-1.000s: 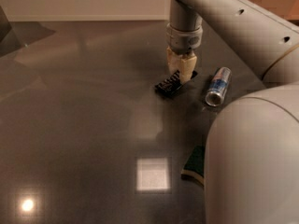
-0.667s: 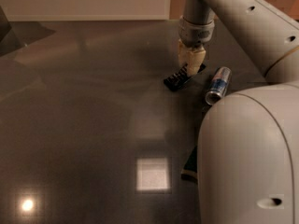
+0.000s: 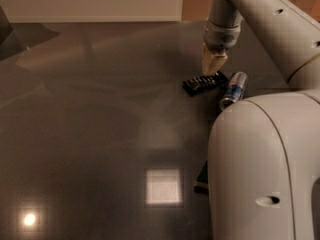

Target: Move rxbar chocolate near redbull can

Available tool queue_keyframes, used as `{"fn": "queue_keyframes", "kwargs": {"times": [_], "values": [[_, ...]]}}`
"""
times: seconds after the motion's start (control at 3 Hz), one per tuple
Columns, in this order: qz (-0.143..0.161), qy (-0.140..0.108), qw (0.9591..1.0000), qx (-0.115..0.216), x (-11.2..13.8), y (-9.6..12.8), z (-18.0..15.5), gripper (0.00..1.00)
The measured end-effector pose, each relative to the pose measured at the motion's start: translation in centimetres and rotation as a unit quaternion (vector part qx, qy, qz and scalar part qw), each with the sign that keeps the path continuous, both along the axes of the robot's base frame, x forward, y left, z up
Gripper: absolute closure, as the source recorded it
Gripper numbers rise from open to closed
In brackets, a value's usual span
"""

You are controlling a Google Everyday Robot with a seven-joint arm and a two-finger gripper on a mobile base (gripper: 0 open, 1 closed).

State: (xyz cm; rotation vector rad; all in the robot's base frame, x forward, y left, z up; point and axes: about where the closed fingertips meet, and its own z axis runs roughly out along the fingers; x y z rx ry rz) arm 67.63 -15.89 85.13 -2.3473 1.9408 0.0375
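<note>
Snack bar (image 3: 202,83) and tool (image 3: 210,72) have shifted right, toward the can (image 3: 234,90). The bar is now lying on the bench (image 3: 100,114) just left of the can. The tool is hanging right over the bar; can't tell whether it's clamping.

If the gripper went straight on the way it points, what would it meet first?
Likely the rxbar chocolate, just under the gripper, though depth is unclear; the redbull can lies aside.
</note>
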Motion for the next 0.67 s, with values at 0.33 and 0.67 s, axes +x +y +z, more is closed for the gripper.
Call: {"fn": "queue_keyframes", "kwargs": {"times": [0.33, 0.67], "values": [[-0.01, 0.005, 0.9999, 0.013, -0.6, -0.1, 0.4, 0.59], [-0.005, 0.005, 0.9995, 0.03, -1.6, 0.4, 1.6, 0.36]]}}
